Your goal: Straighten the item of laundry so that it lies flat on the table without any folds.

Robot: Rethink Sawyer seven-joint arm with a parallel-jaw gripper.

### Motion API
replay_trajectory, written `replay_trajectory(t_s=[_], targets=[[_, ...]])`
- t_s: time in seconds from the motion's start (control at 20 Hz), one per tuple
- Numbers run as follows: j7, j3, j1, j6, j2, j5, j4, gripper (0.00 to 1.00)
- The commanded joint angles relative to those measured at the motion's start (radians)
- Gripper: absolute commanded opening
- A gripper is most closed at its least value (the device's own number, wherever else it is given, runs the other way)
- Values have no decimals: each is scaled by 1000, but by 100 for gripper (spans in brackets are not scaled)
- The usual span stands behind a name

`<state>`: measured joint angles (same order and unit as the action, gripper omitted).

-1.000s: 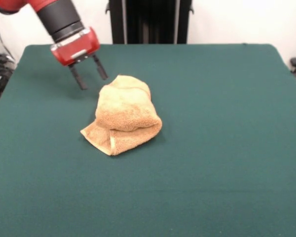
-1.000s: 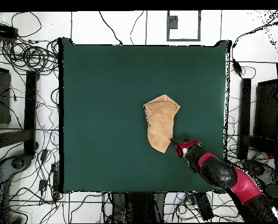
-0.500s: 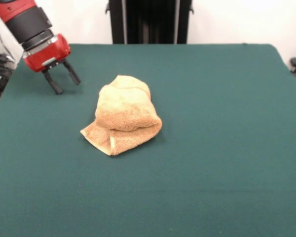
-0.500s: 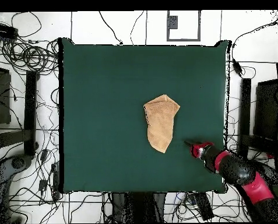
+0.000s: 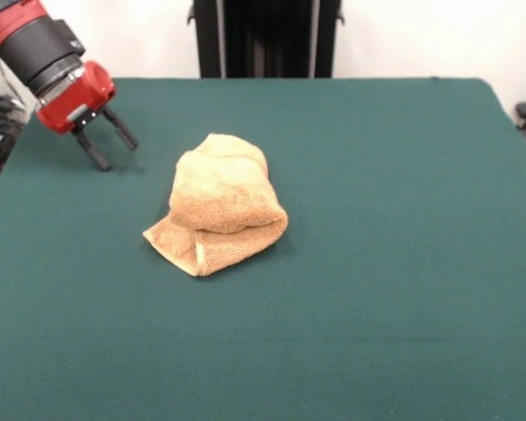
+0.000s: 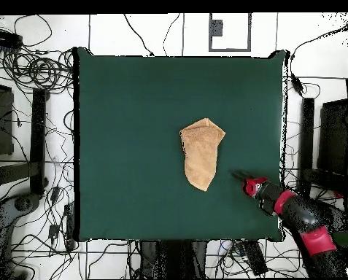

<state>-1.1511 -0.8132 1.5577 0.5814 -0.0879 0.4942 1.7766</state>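
Currently, L to R in front view: gripper [image 5: 108, 148] sits at far L, low over table [image 5: 403, 263], 2 dark fingers [image 5: 95, 153] spread apart, nothing between them — released, empty. Well apart from the cloth. Arm is red w/ black sleeve, comes in from upper L corner.

Mid-frame, slightly L of ctr: towel [image 5: 219, 203], golden-tan terry, bunched and folded over itself. Thick rolled hump on top, flatter layer poking out underneath at lower L as a pointed corner. Not flat; at least 2 layers, prob more. Tag visible at lower L.

R half of table: bare green felt.

Overhead view: towel [image 6: 201, 152] near table ctr, long tapered shape; gripper [image 6: 238, 176] off its lower R, near table edge [image 6: 277, 109], not touching.

Judgement: unfolding barely begun. Step in hand = go in for a grasp. To do it well:
- aim for the exposed lower corner, not the hump; 1 layer only if poss.
- come down w/ fingers wide, pinch close to the felt.
- lift just enough to clear, drag away from the bulk so the roll peels open.
- risk: grabbing both layers drags the whole bundle w/o unfolding it.
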Motion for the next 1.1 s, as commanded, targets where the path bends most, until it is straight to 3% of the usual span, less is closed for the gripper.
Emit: replay_trajectory(t_s=[0.05, 0.45, 1.1], targets=[[17, -28, -84, -193, 187, 40, -168, 100], [-162, -15, -141, -330, 141, 29, -91, 100], [-273, 25, -251, -581, 152, -44, -30, 100]])
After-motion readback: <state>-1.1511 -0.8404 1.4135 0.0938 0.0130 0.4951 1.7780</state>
